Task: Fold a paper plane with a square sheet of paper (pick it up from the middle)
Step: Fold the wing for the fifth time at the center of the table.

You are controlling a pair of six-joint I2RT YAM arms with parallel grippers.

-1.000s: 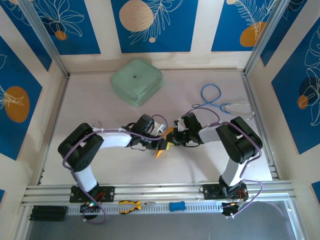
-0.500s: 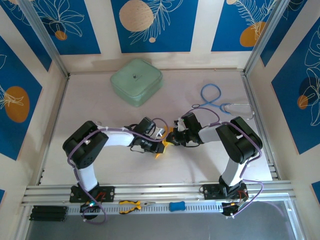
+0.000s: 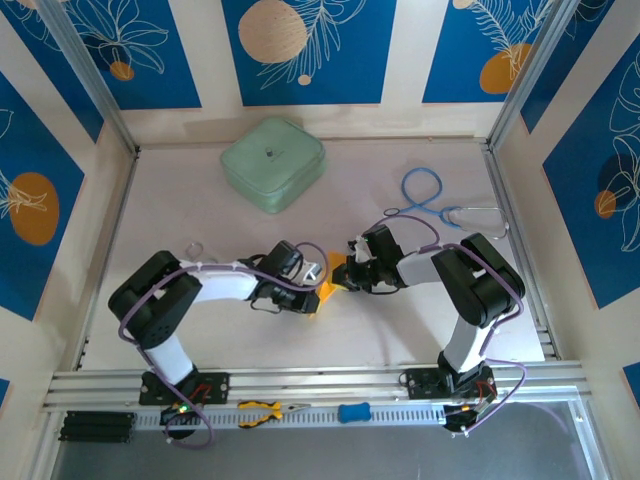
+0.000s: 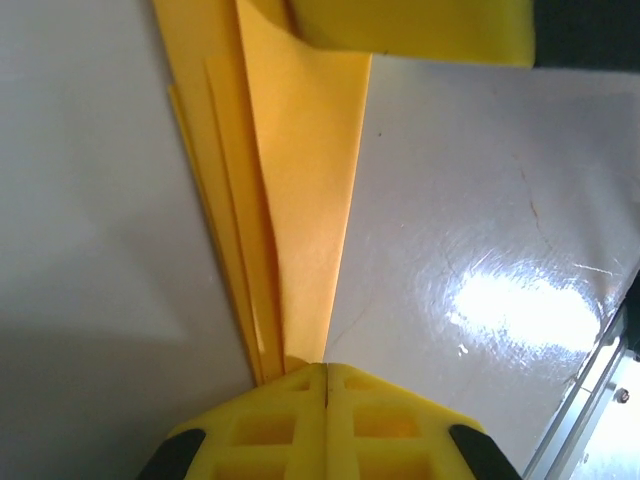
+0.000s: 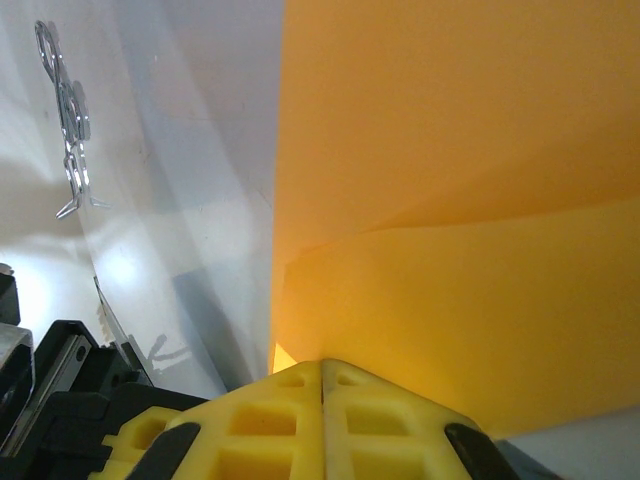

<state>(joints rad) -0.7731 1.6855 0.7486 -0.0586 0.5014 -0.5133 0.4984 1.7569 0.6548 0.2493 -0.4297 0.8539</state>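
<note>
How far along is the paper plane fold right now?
Done: the orange paper already shows several lengthwise layers. In hand: the left claw and the right claw are both shut on it. Left: the wide flat panel by the right claw suggests that more folds are needed, and then release.

A pale table [image 3: 200, 220] is enclosed at 9, 12 and 3 o'clock by cream walls [image 3: 403, 50] bearing blue leaf-print panels [image 3: 340, 40] — a bright glare [image 4: 520, 300], perhaps overhead lighting, is reflected.
</note>
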